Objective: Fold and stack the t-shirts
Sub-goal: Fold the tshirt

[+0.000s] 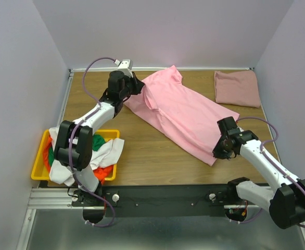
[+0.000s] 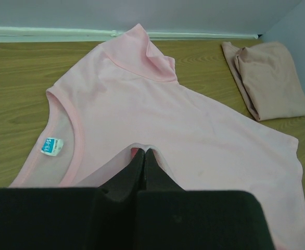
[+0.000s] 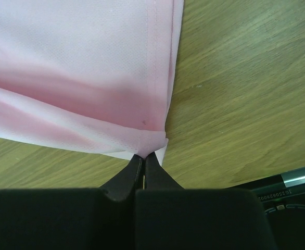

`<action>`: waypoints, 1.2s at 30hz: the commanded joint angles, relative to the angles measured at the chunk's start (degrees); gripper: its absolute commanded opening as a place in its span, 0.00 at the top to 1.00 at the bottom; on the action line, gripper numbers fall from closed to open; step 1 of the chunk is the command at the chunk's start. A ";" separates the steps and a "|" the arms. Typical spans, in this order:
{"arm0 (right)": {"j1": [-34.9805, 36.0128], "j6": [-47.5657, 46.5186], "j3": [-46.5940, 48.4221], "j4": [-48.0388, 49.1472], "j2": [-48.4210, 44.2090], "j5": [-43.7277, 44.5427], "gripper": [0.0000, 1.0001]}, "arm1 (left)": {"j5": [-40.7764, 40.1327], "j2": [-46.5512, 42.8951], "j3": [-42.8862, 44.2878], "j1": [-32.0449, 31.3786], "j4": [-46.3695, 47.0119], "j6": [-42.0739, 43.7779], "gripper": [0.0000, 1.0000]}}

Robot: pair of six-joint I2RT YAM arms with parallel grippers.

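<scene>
Pink t-shirt lies pinched between left pincer and right pincer.

Table front centre passable; yellow bin blocks left; pink t-shirt spans middle.

- Left wrist view: print on neck label too small to read.
- Right wrist view: bright pink t-shirt cut off at top and left edges; only a hem corner shows.
- Top view: heaped t-shirts in yellow bin partly hidden behind left arm.
</scene>
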 commanded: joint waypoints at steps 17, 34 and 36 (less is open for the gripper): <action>-1.86 -0.09 3.11 -0.65 -0.45 2.09 0.49 | 7.73 18.25 17.69 -0.24 -1.92 1.39 0.63; -0.90 -8.96 4.98 14.09 0.94 -12.30 0.14 | 6.86 8.41 -1.98 -0.24 6.69 0.69 0.14; 0.42 -8.96 3.56 15.60 1.56 -14.16 0.14 | 7.30 9.72 -2.68 -0.15 7.48 0.69 0.14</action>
